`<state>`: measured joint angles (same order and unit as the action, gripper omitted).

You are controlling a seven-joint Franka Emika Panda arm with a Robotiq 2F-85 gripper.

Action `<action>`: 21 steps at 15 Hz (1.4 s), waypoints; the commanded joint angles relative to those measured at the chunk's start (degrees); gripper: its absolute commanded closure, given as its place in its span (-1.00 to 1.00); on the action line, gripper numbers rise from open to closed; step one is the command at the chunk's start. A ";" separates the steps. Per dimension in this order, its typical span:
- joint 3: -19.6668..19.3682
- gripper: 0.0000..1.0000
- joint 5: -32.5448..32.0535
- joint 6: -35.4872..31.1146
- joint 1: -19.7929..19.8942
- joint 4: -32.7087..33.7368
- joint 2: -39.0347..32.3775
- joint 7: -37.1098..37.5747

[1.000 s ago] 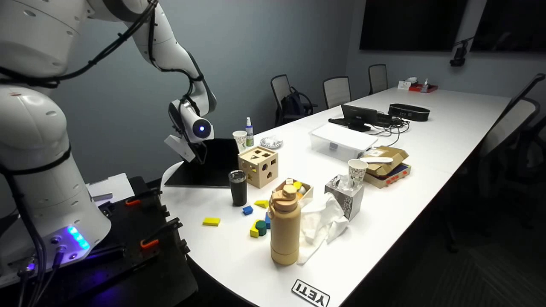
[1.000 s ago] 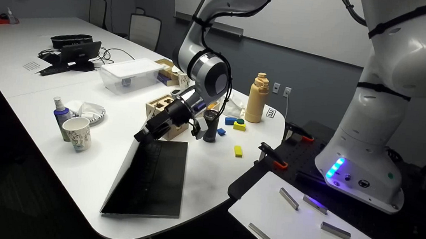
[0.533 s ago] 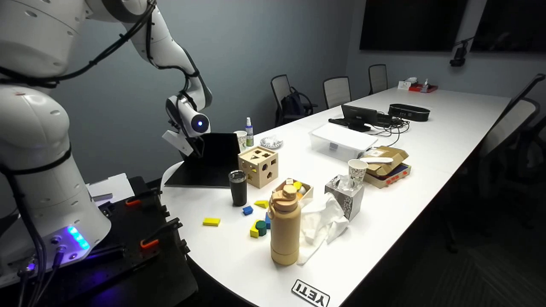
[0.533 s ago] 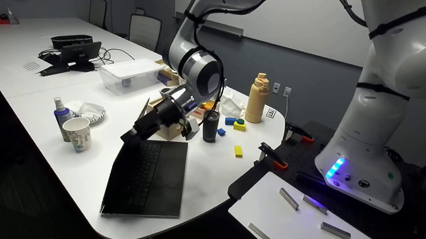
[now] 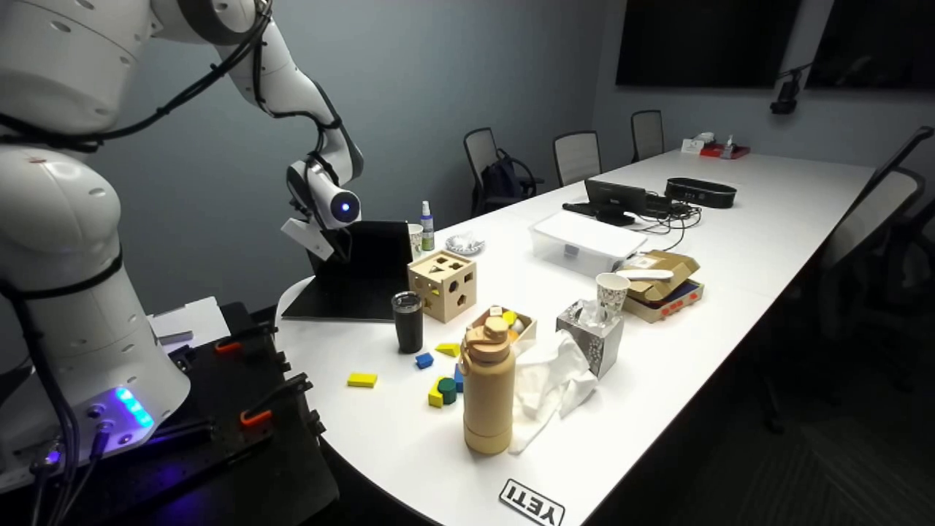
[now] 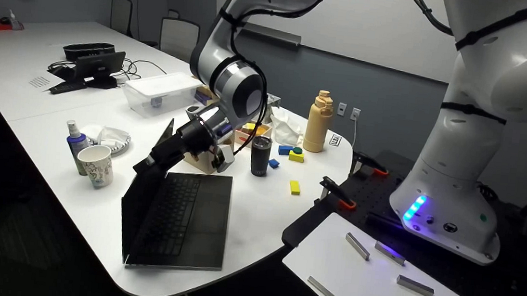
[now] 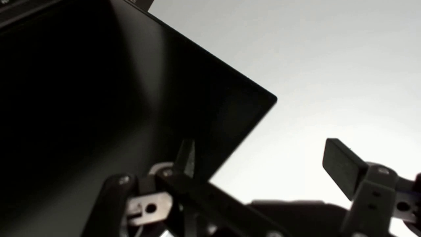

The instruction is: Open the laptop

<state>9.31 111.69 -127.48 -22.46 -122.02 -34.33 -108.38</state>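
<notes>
A thin rectangular laptop (image 6: 184,222) with a black screen and dark keyboard sits on the white counter (image 6: 257,215), near its rounded end — lid (image 6: 138,213) raised, keys showing. The black two-fingered hand (image 7: 263,158) is at the lid's free edge, fingers (image 7: 342,168) wide apart; in the wrist view one overlaps the screen, the other shows beyond that edge. Whether it touches, I cannot tell. A pale wooden cube with cut-out shapes (image 5: 443,292) and a black cylindrical tumbler (image 5: 407,321) stand nearby.
</notes>
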 commanded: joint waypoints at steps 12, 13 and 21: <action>1.54 -1.00 -1.75 1.94 -2.32 6.16 -1.69 -1.66; 1.53 -1.00 -2.44 2.15 -2.08 5.27 -0.94 -1.33; 0.57 -1.00 -8.11 3.90 2.32 -9.53 15.48 2.82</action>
<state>10.19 106.01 -124.84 -22.40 -122.90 -29.65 -108.99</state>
